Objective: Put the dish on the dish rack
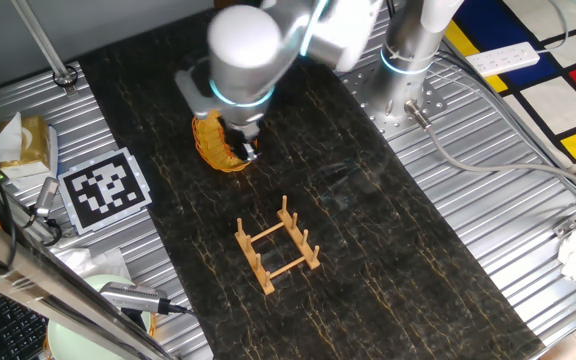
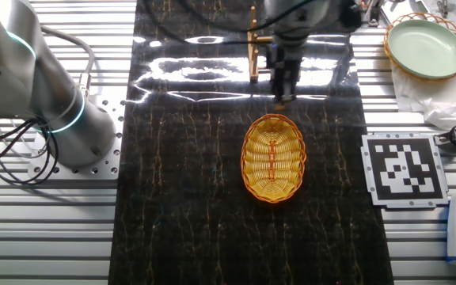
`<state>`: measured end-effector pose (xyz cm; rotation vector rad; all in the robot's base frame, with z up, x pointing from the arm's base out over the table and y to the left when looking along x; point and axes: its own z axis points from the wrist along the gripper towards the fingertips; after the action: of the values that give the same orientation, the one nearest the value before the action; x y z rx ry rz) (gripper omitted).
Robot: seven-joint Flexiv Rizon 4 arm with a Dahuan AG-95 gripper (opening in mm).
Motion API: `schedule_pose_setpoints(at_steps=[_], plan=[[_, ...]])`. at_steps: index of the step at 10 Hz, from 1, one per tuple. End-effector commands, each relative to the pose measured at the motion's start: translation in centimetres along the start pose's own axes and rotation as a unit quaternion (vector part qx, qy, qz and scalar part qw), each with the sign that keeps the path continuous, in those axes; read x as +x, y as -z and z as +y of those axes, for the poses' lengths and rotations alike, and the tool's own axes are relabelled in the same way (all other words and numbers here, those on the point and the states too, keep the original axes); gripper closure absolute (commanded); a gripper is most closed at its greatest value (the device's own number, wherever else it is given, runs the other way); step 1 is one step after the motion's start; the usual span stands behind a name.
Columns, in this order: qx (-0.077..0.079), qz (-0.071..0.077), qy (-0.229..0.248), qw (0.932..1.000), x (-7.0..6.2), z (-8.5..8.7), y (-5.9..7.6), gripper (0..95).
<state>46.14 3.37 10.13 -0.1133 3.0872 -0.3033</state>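
Observation:
The dish (image 2: 273, 158), an orange-yellow woven shallow bowl, lies on the dark mat and looks oval from this side. In one fixed view the dish (image 1: 215, 147) is partly hidden under the arm's wrist. My gripper (image 2: 283, 99) points down just beyond the dish's far rim, with a small gap between them. The same gripper (image 1: 247, 150) sits at the dish's right edge in one fixed view. Its fingers stand close together with nothing visibly between them. The dish rack (image 1: 278, 246), light wood with upright pegs, stands apart from the dish; the dish rack (image 2: 253, 49) is half hidden behind the gripper.
A pale green plate (image 2: 427, 46) rests in a basket at the far right corner. A black-and-white marker card (image 2: 404, 168) lies beside the mat. The arm's base (image 2: 62, 119) stands at the left, and cables and a tissue box (image 1: 28, 140) sit on the metal table.

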Motion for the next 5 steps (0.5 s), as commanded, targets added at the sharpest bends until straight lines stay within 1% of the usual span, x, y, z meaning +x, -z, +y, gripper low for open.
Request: schedule_pose_setpoints(at_steps=[1, 3, 4, 5], plan=[[0.022, -0.01, 0.004, 0.9997, 0.4, 0.2, -1.0, 76.0], [0.027, -0.026, 0.014, 0.9992, 0.5, 0.5, -2.0, 76.0], [0.031, -0.029, 0.014, 0.999, 0.6, 0.7, -2.5, 57.0], [0.032, -0.031, 0.014, 0.9989, 0.6, 0.7, -2.6, 57.0]])
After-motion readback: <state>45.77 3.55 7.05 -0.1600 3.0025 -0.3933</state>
